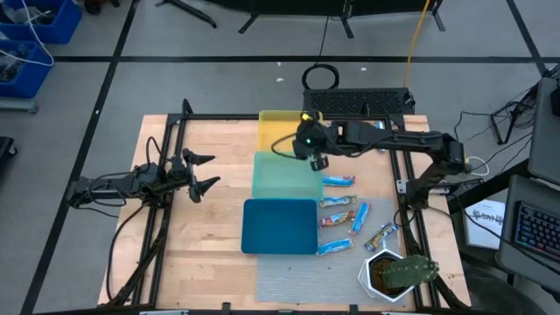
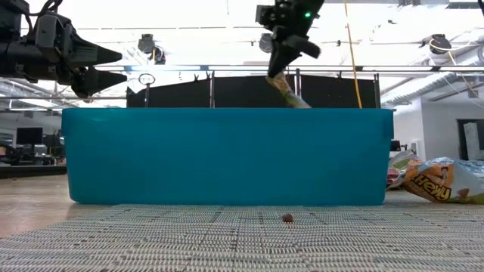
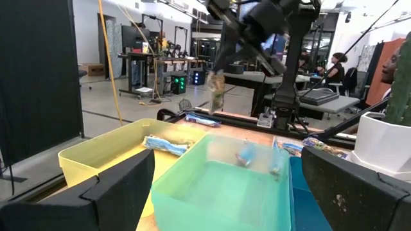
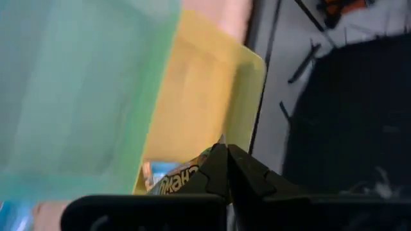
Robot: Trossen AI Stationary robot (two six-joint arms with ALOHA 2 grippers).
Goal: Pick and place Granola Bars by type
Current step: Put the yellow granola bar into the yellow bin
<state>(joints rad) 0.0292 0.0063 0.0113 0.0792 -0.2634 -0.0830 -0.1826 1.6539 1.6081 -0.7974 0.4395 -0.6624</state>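
My right gripper (image 1: pixel 315 157) hovers over the right side of the yellow tray, near the green tray (image 1: pixel 280 175). It is shut on a granola bar (image 2: pixel 287 91) with a tan and orange wrapper that hangs below it. My left gripper (image 1: pixel 201 172) waits open over the table's left side, touching nothing. Several blue and orange wrapped bars (image 1: pixel 339 181) lie mostly on the grey mat to the right of the trays. In the left wrist view one blue bar (image 3: pixel 166 145) lies in the yellow tray and the green tray is empty. My right gripper pinches the bar by its upper end (image 4: pixel 192 174) between both fingers, which come from above and point down. The bar is lifted clear and hangs tilted below the fingertips (image 2: pixel 278 69), above the trays.
The blue tray (image 1: pixel 278 226) sits nearest, in line with the green and yellow ones. A white pot with a cactus (image 1: pixel 394 273) stands at the near right corner, on a grey mat (image 1: pixel 297 282). Black frame rails run along the table's sides. People sit at desks beyond the table.
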